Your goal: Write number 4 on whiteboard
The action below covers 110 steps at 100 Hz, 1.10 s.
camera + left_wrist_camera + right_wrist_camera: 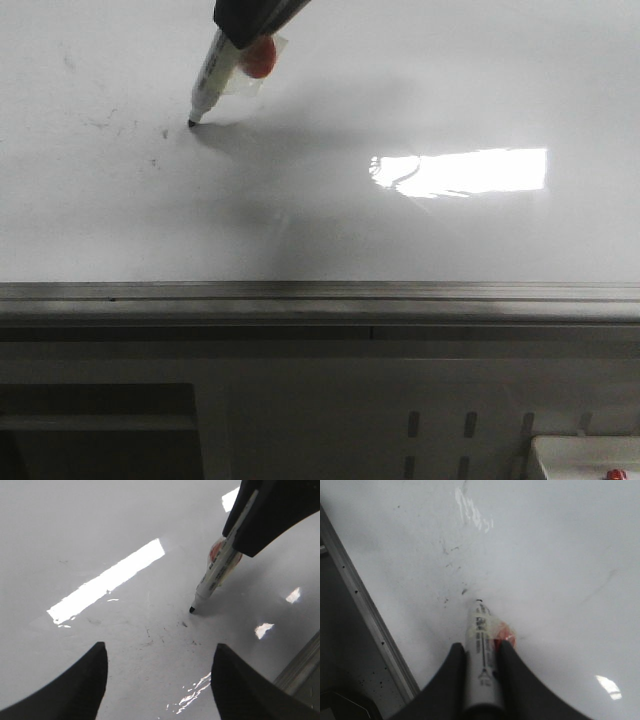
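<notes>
The whiteboard lies glossy and white, with a grey metal rail along its near edge. My right gripper is shut on a white marker that has a red blob taped to its side. The marker slants down and its black tip touches the board at the upper left. No number 4 shows, only small dark specks near the tip. My left gripper is open and empty, hovering over the board just short of the marker.
A bright rectangular light reflection lies on the board's right half. Below the rail is a grey frame with a dark opening at lower left. A white box with a red part is at lower right.
</notes>
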### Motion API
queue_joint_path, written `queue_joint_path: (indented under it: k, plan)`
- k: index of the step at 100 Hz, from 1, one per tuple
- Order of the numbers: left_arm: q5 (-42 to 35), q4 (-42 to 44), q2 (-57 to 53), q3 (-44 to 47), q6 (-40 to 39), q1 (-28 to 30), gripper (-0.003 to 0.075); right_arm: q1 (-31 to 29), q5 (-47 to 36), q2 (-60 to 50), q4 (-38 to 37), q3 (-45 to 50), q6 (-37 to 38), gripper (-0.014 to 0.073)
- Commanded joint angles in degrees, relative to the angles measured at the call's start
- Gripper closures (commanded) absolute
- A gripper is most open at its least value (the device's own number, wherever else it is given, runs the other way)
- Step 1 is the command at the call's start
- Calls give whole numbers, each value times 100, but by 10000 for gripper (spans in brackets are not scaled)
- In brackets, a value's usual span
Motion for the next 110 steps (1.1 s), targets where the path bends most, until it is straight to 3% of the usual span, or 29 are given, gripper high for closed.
queue_joint_path:
  k: [1,51,81,110]
  plan:
    - [-445,-98,-16,-154,-55,27,302,-45,-181,-141,-59,-217,-29,659]
    - [-489,-98,-16,-154,-55,27,302,313,-35,161,249,-29,-29,659]
    - [-489,-98,-16,-154,-55,27,302,-159,713,-177,221,13,91,657]
    - [-489,-98,-16,-154,-55,27,302,-305,640,-424,220,351,175,658]
